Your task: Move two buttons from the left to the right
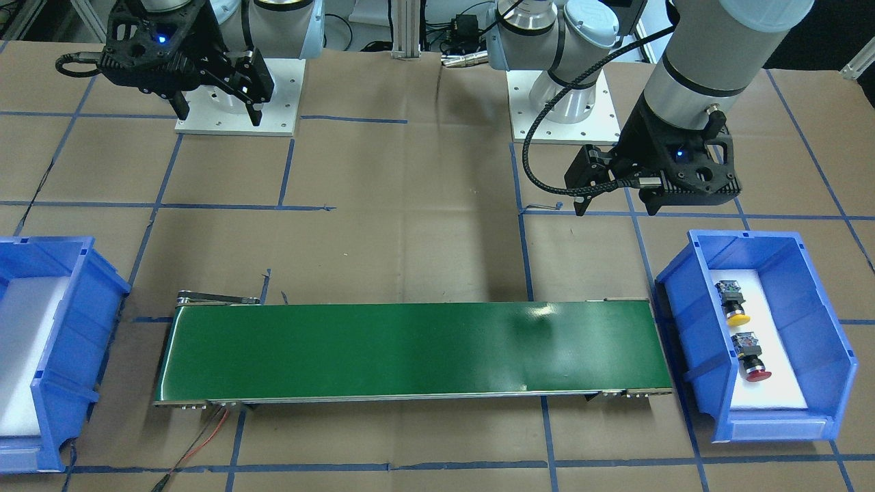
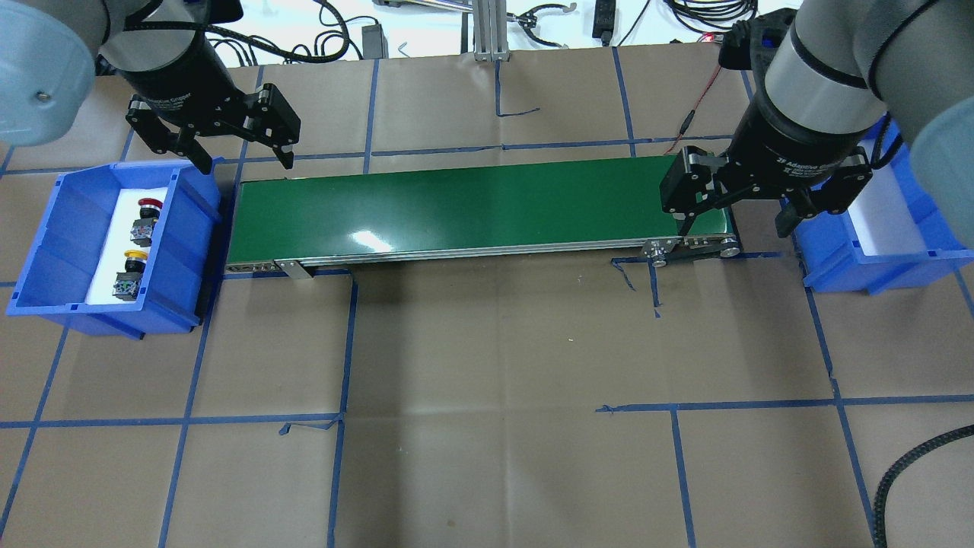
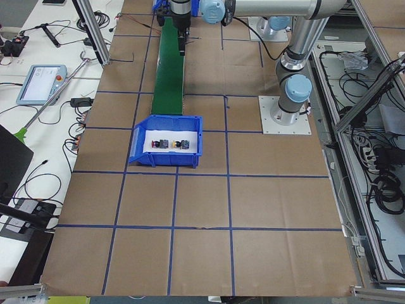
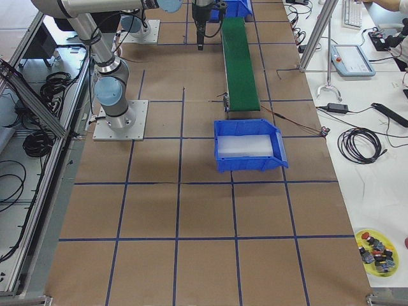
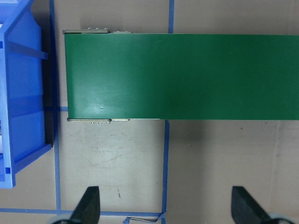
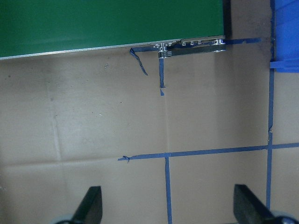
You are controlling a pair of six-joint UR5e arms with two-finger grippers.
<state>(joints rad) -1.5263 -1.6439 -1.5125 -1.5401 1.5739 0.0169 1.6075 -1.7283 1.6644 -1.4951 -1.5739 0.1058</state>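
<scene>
The two buttons lie side by side on white foam in the left blue bin. The red-capped button lies farther from the robot and the yellow-capped button lies nearer. Both also show in the front view: yellow and red. My left gripper is open and empty. It hangs above the table beside the bin's near corner, at the left end of the green conveyor belt. My right gripper is open and empty over the table on my side of the belt.
A second blue bin with white foam and nothing else stands at the belt's right end. The table is covered with brown paper marked by blue tape lines. The left wrist view shows the belt's end and the bin's wall.
</scene>
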